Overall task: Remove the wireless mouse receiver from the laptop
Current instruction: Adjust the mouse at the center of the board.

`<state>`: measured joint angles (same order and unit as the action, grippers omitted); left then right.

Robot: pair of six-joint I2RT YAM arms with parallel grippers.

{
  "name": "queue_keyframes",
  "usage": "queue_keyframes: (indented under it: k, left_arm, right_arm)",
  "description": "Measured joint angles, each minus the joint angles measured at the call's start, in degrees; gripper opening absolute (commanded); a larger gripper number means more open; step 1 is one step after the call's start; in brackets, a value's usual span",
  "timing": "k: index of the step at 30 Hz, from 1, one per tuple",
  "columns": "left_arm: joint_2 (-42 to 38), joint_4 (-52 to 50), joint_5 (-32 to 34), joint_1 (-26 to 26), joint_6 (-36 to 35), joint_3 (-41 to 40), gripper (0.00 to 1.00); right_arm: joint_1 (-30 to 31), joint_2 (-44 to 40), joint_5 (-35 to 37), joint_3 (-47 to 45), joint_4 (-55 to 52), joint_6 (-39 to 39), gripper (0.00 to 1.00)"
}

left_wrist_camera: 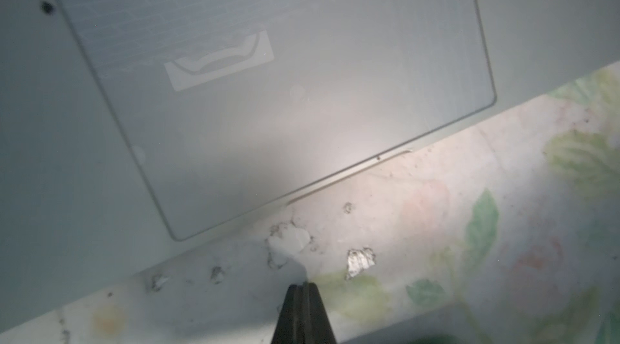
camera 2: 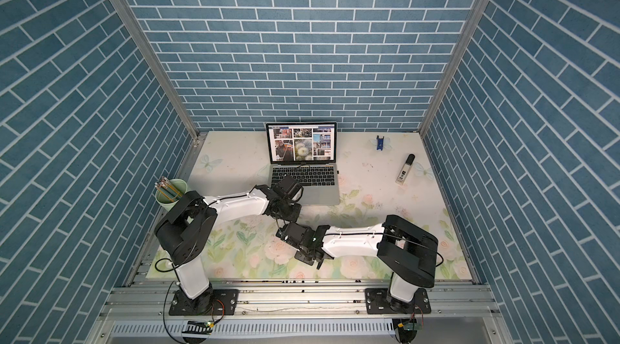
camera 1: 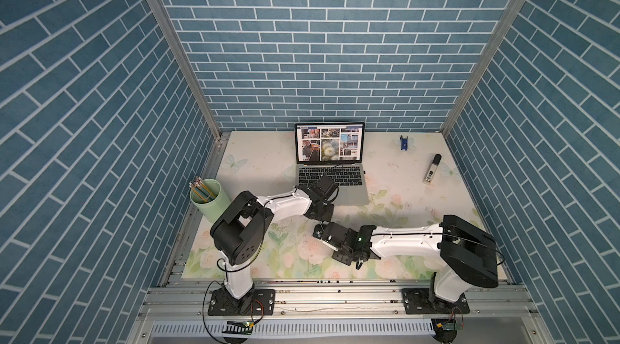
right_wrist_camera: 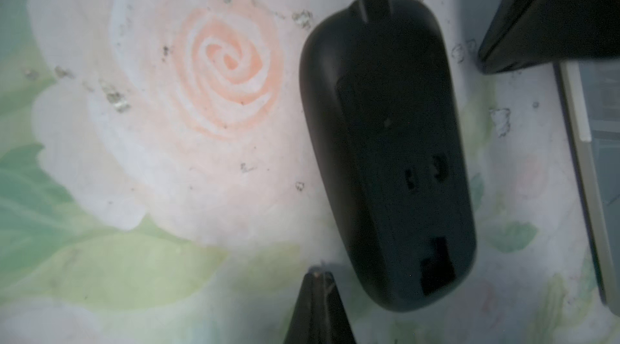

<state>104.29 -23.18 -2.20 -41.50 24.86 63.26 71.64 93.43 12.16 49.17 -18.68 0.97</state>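
In a top view the laptop [camera 2: 322, 193] stands open at mid-frame on the floral worktop [camera 2: 385, 211]. The tiny dark wireless mouse receiver [camera 2: 338, 171] juts from its right edge. The left arm [camera 2: 241, 208] overlaps its lower-left corner. A black-capped white stick [camera 2: 405, 169] lies well apart, at right.

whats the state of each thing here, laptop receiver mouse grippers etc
laptop: open, screen on
wireless mouse receiver: plugged into laptop's side
mouse: lying bottom up
left gripper: shut, empty
right gripper: shut, empty
pencil cup: upright, pencils inside
white stick: lying flat, capped
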Motion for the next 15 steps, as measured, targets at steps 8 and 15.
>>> queue_keyframes:
  k: [8,15]
  left_arm:
    - [-8.55,-2.36,9.46,1.95,2.64,2.6,0.99]
    - [-15.17,-2.21,13.49,8.92,3.19,4.52,0.99]
  right_arm:
    - [-1.31,-12.04,1.62,2.78,-7.39,-5.64,0.47]
    - [-24.92,-12.24,0.37,13.29,-5.73,-10.08,0.72]
